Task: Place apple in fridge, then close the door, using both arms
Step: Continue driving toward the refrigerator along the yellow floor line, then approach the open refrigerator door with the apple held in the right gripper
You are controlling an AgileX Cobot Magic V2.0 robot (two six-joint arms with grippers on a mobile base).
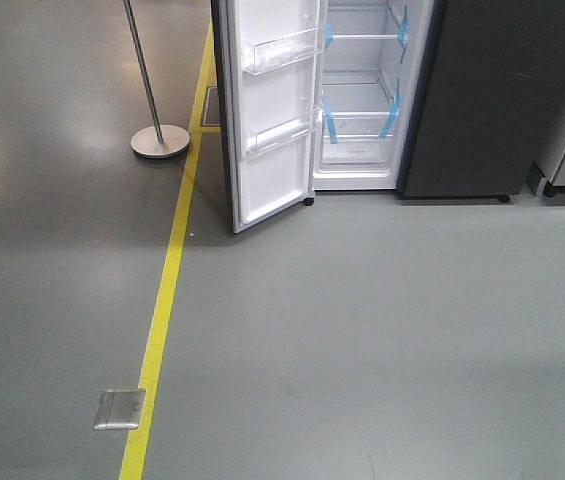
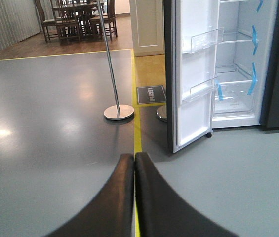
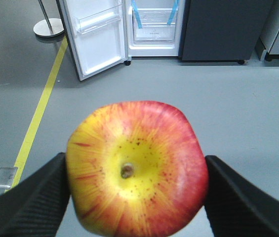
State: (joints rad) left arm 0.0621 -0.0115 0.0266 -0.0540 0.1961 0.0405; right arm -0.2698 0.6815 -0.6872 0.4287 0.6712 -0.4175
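Apple in your right pincer, fridge open ahead across the floor

Your right pincer (image 3: 137, 165) is closed around the apple (image 3: 138, 148), one finger on each flank and the stem dimple facing the camera. Your left pincer (image 2: 134, 159) holds nothing, its fingers pressed together. The fridge (image 1: 362, 100) stands well apart from both, ahead and a little left of the apple, its white shelves (image 1: 360, 112) exposed. The door (image 1: 274, 120) stands upright and wide open on the left, beside the yellow line (image 1: 162, 290), bins facing inward. I judge your left arm the nearer one for closing it, while the right carries the apple forward to a shelf. No brand can be read on the fridge. A dark mat (image 2: 151, 94) on the floor bears writing too small to read.
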